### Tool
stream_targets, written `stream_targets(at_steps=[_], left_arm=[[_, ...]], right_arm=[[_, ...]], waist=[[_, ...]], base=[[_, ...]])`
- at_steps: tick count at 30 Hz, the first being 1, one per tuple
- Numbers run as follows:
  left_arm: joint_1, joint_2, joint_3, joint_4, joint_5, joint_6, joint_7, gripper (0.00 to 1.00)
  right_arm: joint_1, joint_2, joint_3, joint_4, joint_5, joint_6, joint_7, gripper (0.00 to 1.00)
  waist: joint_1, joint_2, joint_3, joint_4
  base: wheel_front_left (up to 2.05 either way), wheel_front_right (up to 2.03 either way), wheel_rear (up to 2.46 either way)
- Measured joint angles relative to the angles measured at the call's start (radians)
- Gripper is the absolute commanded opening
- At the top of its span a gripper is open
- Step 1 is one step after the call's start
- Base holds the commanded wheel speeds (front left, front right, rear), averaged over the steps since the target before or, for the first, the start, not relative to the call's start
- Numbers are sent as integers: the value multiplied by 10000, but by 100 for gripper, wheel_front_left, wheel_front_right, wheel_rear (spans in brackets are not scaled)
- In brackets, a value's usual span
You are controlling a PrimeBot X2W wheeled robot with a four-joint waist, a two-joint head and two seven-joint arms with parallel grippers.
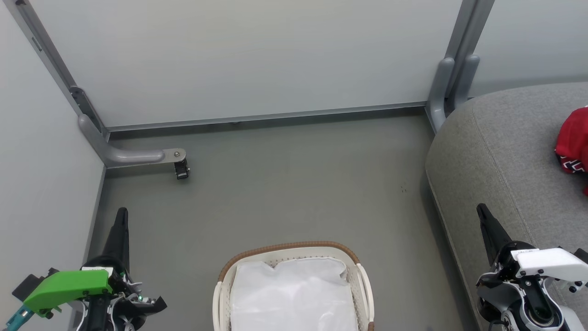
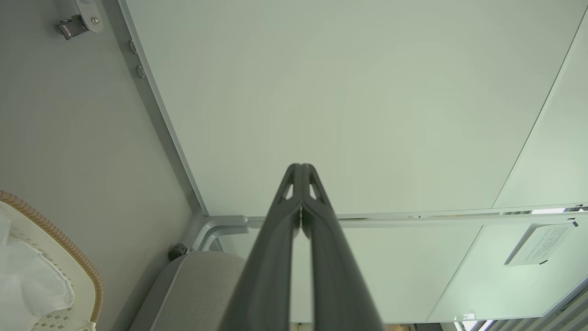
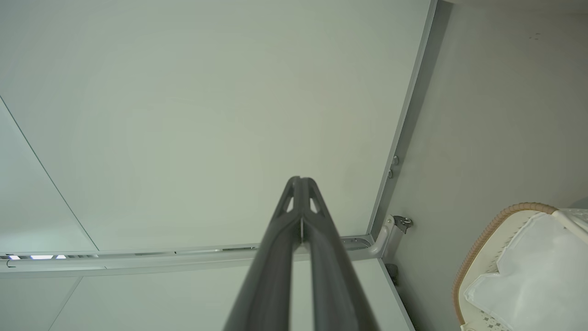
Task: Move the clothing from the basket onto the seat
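While I looked down w/ my head cam, basket (image 1: 287,246): white perforated plastic, brown woven rim, low & centre in front of me, on the grey floor (image 1: 285,184).
sheet (image 1: 294,294): plain white, crumpled, lay inside basket & covered its bottom.
clothing (image 1: 573,140): red fabric w/ white & black markings, bunched up, well to R of basket & farther from me than it; lay on top of seat, partly cut off by frame edge.
seat (image 1: 496,151): big grey upholstered cushion, rounded edge, R of basket, apart from it w/ a strip of floor btw.
L claw (image 1: 122,214): shut, empty, tips pointed away from me; L of basket, apart from it, touched nothing.
L fingers (image 2: 275,239): pressed together at tips in L wrist cam; basket rim & sheet showed at lower L corner there.
R claw (image 1: 482,210): shut, held nothing; R of basket, apart from it, seen against seat's rounded side.
R fingers (image 3: 275,248): closed tip to tip in R wrist cam; basket & sheet showed at lower R corner there.
back panel (image 1: 257,59): pale, flat, stood beyond basket, past the floor.
caster (image 1: 182,171): small black wheel on a grey bracket, beyond basket & to its L.
post (image 1: 452,78): grey frame leg, beyond basket to its R, just beside seat's far corner.
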Motion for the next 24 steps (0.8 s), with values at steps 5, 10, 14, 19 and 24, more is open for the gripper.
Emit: stream_targets(at_steps=[5,10,14,19,24], left_arm=[[0,0,0,-2,0,0,0,0],[0,0,0,-4,-2,0,2,0],[0,0,0,0,-2,0,0,0],[0,0,0,2,-2,0,2,0],[0,0,0,-2,-2,0,2,0]], right_arm=[[0,0,0,0,0,0,0,0],[0,0,2,-2,0,0,0,0],[1,0,2,-2,0,0,0,0],[1,0,2,-2,0,0,0,0],[1,0,2,-2,0,0,0,0]], waist=[[0,0,0,0],[0,0,0,0],[0,0,0,0],[0,0,0,0],[0,0,0,0]], base=[[0,0,0],[0,0,0],[0,0,0],[0,0,0],[0,0,0]])
